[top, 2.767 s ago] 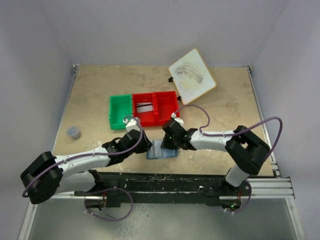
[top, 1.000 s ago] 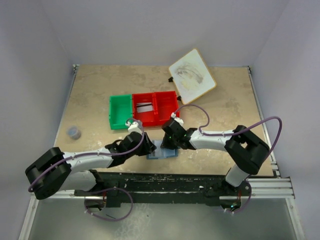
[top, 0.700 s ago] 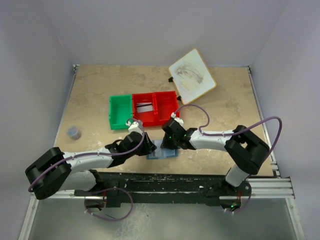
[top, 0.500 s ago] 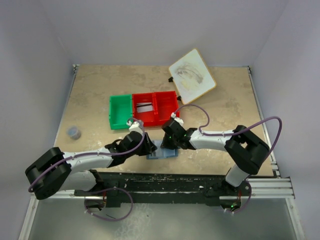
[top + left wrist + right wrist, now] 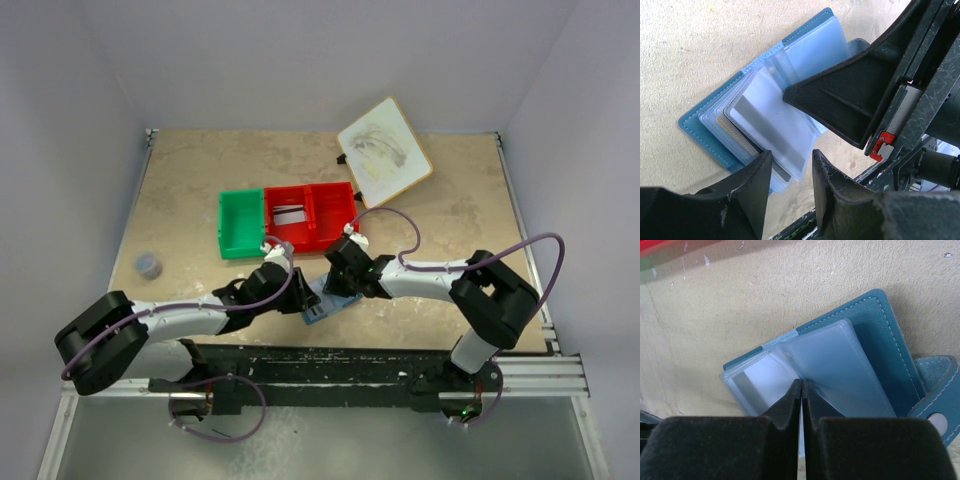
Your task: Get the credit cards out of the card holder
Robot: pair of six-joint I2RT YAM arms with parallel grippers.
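Observation:
The card holder (image 5: 322,302), a blue wallet, lies open and skewed on the table near the front edge. Its clear sleeves fan out in the left wrist view. The top sleeve holds a grey-white credit card (image 5: 771,125) with a dark stripe. Under it show a tan-orange edge (image 5: 733,136) and a dark edge (image 5: 781,173). My left gripper (image 5: 790,167) is open, its fingers straddling the sleeves' near corner. My right gripper (image 5: 801,384) is shut, its tips pressed on the fold of the sleeves of the card holder (image 5: 890,340).
Behind the wallet stand a red bin (image 5: 335,205) with a pale flat item (image 5: 290,213) in its left compartment, and a green bin (image 5: 240,222). A white wood-rimmed board (image 5: 384,152) lies at the back right. A small grey object (image 5: 148,265) sits at the left.
The wallet has turned from square to skewed on the table. My left gripper has pushed further right, up to its corner. The right gripper stays on the fold.

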